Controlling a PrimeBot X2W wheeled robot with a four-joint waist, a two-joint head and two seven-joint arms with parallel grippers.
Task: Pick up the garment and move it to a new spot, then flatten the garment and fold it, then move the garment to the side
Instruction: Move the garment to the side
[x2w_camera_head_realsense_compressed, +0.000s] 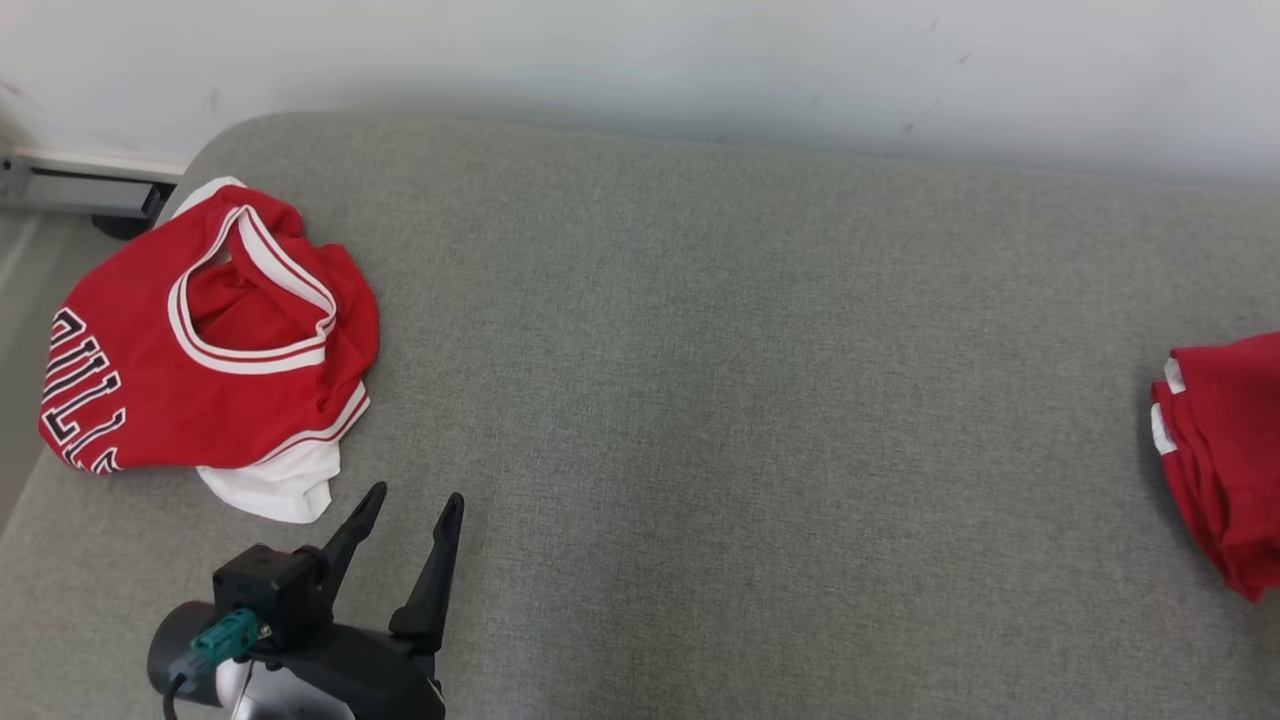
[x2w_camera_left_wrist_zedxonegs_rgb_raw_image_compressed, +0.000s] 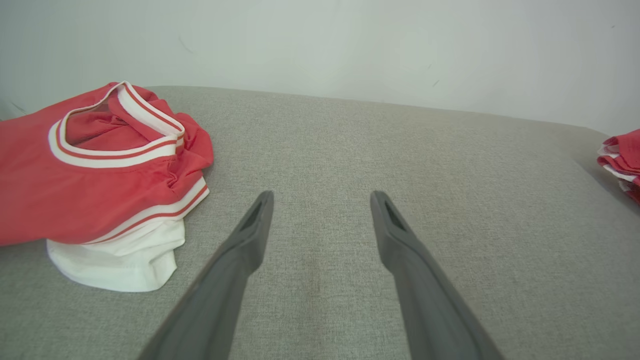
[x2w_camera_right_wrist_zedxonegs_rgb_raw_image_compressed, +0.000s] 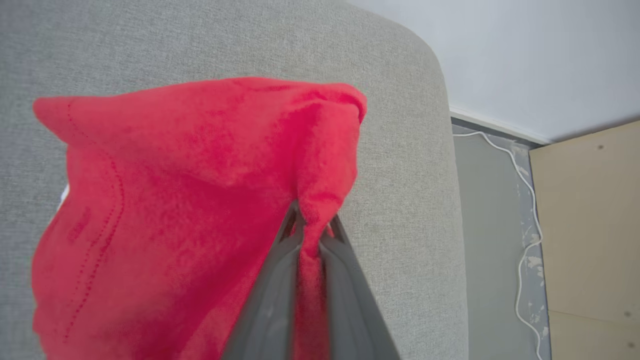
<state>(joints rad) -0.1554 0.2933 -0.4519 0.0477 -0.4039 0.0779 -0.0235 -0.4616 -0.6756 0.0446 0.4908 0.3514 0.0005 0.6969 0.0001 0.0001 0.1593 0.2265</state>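
A folded red garment (x2w_camera_head_realsense_compressed: 1225, 450) with white trim lies at the right edge of the grey padded surface (x2w_camera_head_realsense_compressed: 700, 400). In the right wrist view my right gripper (x2w_camera_right_wrist_zedxonegs_rgb_raw_image_compressed: 314, 220) is shut on a pinched fold of this red garment (x2w_camera_right_wrist_zedxonegs_rgb_raw_image_compressed: 175, 200), which drapes over the surface. It also shows at the far right in the left wrist view (x2w_camera_left_wrist_zedxonegs_rgb_raw_image_compressed: 622, 155). My left gripper (x2w_camera_head_realsense_compressed: 416, 492) hovers open over bare grey fabric at the lower left, nothing between its fingers (x2w_camera_left_wrist_zedxonegs_rgb_raw_image_compressed: 322, 195).
A crumpled red jersey (x2w_camera_head_realsense_compressed: 200, 340) with white trim and black lettering lies at the surface's left end, just left of the left gripper (x2w_camera_left_wrist_zedxonegs_rgb_raw_image_compressed: 90, 190). A pale wall runs behind. Past the right edge are floor, a white cable (x2w_camera_right_wrist_zedxonegs_rgb_raw_image_compressed: 520, 250) and a beige board (x2w_camera_right_wrist_zedxonegs_rgb_raw_image_compressed: 590, 225).
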